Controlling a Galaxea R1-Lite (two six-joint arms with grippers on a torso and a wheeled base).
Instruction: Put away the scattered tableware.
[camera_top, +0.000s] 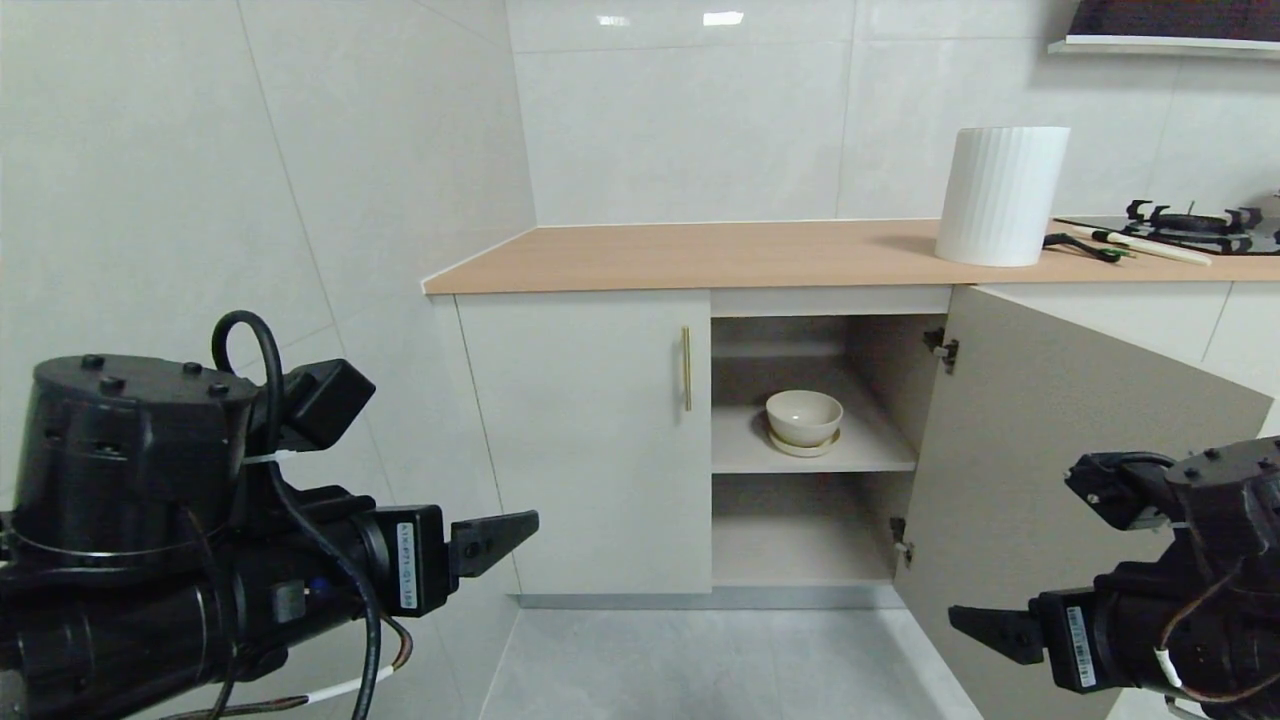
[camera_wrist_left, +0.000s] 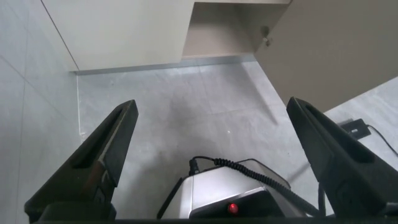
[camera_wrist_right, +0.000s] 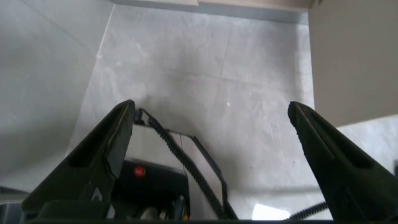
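A cream bowl (camera_top: 804, 415) sits on a small plate (camera_top: 803, 446) on the middle shelf of the open cabinet (camera_top: 800, 455). Utensils (camera_top: 1150, 246) lie on the wooden counter (camera_top: 700, 255) at the far right, beside a white ribbed container (camera_top: 1001, 195). My left gripper (camera_wrist_left: 211, 130) hangs low at the left, well short of the cabinet, open with nothing between its fingers. My right gripper (camera_wrist_right: 211, 130) is low at the right, in front of the open door (camera_top: 1050, 470), also open and empty.
The right cabinet door stands swung out toward me. The left door (camera_top: 590, 440) is shut, with a brass handle (camera_top: 686, 368). A gas hob (camera_top: 1195, 222) is at the counter's far right. A tiled wall (camera_top: 250, 200) runs along the left; grey floor (camera_top: 700, 660) lies below.
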